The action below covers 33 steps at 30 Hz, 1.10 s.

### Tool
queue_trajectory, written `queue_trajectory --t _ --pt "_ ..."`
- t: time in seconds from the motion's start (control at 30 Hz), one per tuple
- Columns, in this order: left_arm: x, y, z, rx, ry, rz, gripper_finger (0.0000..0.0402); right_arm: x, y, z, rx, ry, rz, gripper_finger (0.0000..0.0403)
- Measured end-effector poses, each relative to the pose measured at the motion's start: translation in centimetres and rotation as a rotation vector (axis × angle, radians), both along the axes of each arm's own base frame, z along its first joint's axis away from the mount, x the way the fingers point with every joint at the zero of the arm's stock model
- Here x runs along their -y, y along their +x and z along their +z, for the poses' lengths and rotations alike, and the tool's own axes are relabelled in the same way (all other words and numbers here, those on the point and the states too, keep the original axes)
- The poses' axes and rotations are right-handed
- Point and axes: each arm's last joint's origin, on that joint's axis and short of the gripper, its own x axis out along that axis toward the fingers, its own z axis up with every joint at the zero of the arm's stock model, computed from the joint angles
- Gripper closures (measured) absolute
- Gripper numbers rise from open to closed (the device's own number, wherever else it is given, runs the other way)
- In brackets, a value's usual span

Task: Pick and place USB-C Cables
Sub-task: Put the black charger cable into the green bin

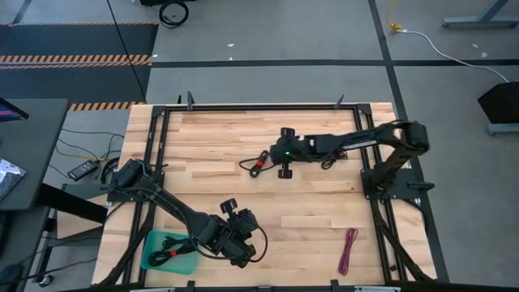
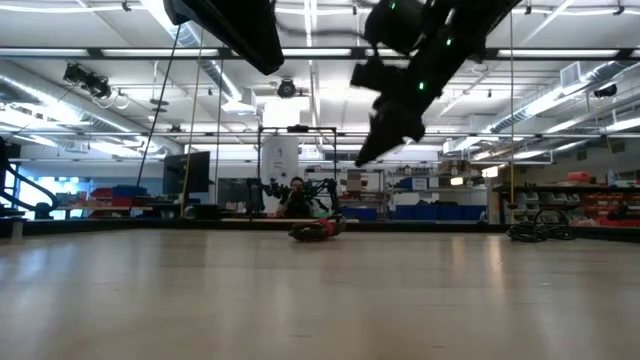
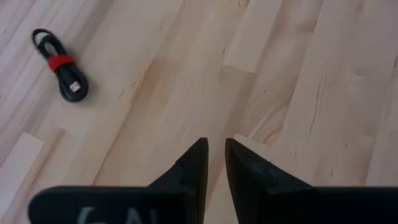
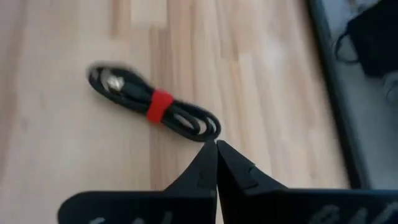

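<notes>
A: Right gripper [image 4: 216, 144] jaws pressed shut, empty; black-and-red USB-C cable [image 4: 155, 106] flat on tabletop [image 4: 56, 155], just beyond the tips.

B: Risk: pushing the coil aside if lowered without reopening. Left gripper [image 3: 216, 146] jaws narrow, idle.

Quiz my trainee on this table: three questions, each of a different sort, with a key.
1. True or false: the magenta cable lies in the teal tray.
2. Which pincer is poised by the black cable with the red band at mid-table? A. the left pincer B. the right pincer C. neither
3. In a few words: what lies in the teal tray near the left arm?

Key
1. False: it lies on the bare wood near the table's front right.
2. B: it is shut, and the cable lies on the table past its tips.
3. A dark cable bundle.
</notes>
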Motion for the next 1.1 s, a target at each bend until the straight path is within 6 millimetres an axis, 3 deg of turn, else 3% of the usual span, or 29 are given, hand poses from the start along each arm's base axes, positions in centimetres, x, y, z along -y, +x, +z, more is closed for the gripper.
queue_trajectory --t 0.1,0.2,0.37,0.53,0.7,0.93,1.1 --pt "0.0 0.0 0.0 0.0 0.0 0.0 0.034 -0.3 -0.5 1.4 0.037 0.02 0.048 0.0394" --pt "0.1 0.0 0.0 0.004 -0.003 -0.001 0.034 -0.4 -0.5 1.3 0.024 0.046 0.144 0.0366" --pt "0.3 0.0 0.0 0.01 -0.006 -0.007 0.034 -0.1 0.6 -1.8 -0.081 0.035 0.199 0.0279" --pt "0.4 -0.3 0.0 -0.006 0.006 -0.019 0.034 0.3 2.8 -5.0 -0.098 -0.129 0.257 0.0181" --pt "0.6 -0.5 0.0 -0.016 0.013 -0.028 0.034 0.2 4.2 -7.1 -0.096 -0.248 0.355 0.0122" --pt "0.8 -0.7 -0.1 -0.014 0.009 -0.027 0.034 1.6 5.0 -9.3 -0.107 -0.301 0.399 0.0127" --pt "1.1 -0.8 0.0 -0.014 0.009 -0.035 0.034 2.2 4.8 -9.6 -0.088 -0.221 0.344 0.0206"
